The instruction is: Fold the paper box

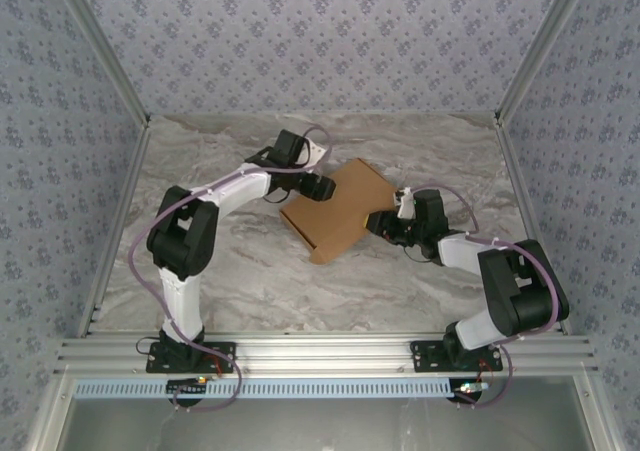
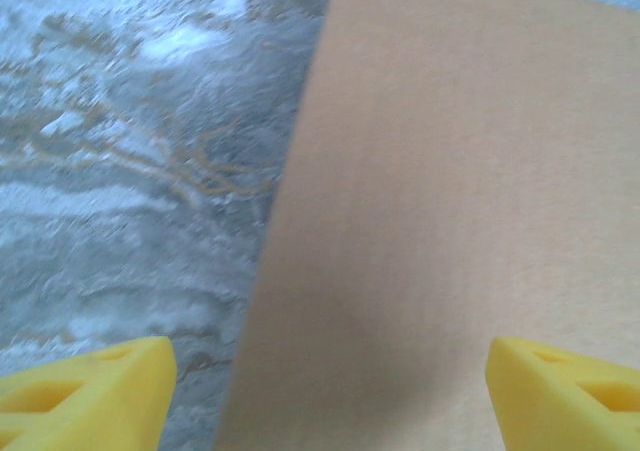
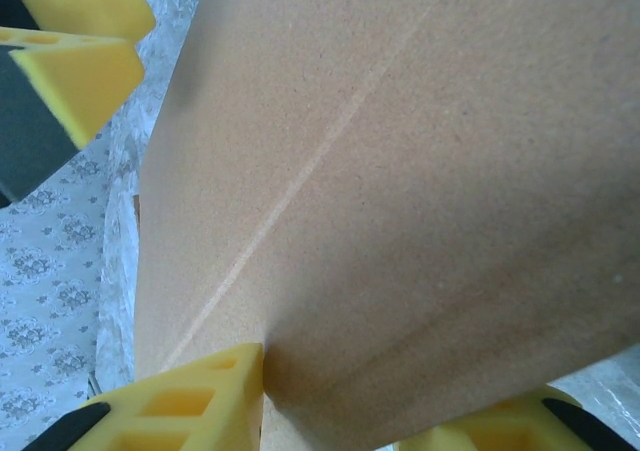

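Note:
The paper box [image 1: 335, 211] is a plain brown cardboard mailer lying askew on the middle of the marble table. My left gripper [image 1: 318, 186] hangs open at the box's upper left edge. In the left wrist view its yellow fingertips [image 2: 95, 391] stand far apart, one over the table and one over the box lid [image 2: 450, 201]. My right gripper [image 1: 385, 221] is at the box's right edge. In the right wrist view its fingers [image 3: 195, 401] close on the cardboard [image 3: 400, 171] filling the gap between them. The left gripper's fingers [image 3: 85, 66] show beyond the box there.
The marble tabletop [image 1: 250, 281] is bare around the box. Wallpapered walls with aluminium posts [image 1: 110, 71] close in the back and sides. A metal rail [image 1: 320, 351] with both arm bases runs along the near edge.

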`<state>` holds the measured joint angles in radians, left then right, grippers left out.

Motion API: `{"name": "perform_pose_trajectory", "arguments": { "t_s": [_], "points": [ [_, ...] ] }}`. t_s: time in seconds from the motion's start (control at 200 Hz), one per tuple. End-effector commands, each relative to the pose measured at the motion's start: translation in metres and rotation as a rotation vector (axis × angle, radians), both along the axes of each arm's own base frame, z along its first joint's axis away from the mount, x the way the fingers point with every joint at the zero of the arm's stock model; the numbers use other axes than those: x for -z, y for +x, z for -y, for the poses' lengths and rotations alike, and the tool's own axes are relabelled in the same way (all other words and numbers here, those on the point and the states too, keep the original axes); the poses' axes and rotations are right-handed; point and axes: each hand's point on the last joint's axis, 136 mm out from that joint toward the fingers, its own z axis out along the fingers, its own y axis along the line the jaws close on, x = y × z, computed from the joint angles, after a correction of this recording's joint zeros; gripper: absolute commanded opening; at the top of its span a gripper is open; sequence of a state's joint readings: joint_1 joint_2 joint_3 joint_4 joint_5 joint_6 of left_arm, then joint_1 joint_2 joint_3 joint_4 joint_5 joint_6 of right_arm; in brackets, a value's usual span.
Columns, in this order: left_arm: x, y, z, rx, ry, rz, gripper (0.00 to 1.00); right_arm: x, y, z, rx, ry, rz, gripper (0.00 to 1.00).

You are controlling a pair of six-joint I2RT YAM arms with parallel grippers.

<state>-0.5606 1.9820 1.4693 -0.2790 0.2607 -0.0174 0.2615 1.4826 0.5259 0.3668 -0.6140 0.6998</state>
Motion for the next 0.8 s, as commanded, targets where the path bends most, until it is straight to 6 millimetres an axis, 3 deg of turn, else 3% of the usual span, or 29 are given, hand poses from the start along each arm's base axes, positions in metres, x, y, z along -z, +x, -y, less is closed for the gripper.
{"name": "perform_pose_trajectory", "arguments": {
  "t_s": [0.0,0.24,0.505,0.635,0.8],
  "points": [
    [-0.001,-0.005,0.008,0.057,0.07,0.057,0.81,0.002,-0.001,0.004,0.005,-0.026,-0.007,0.37],
    [0.035,-0.015,0.004,0.078,0.219,0.026,0.81,0.004,0.0,0.008,0.016,-0.043,-0.013,0.35],
    [0.071,-0.025,-0.004,0.09,0.336,-0.011,0.81,0.026,-0.003,0.02,0.058,-0.078,-0.062,0.32],
    [0.07,-0.025,-0.004,0.086,0.356,0.003,0.81,0.036,-0.004,0.023,0.067,-0.082,-0.082,0.3],
    [0.041,-0.014,0.003,0.054,0.309,0.056,0.81,0.048,-0.004,0.023,0.067,-0.08,-0.108,0.26]
  ]
}}
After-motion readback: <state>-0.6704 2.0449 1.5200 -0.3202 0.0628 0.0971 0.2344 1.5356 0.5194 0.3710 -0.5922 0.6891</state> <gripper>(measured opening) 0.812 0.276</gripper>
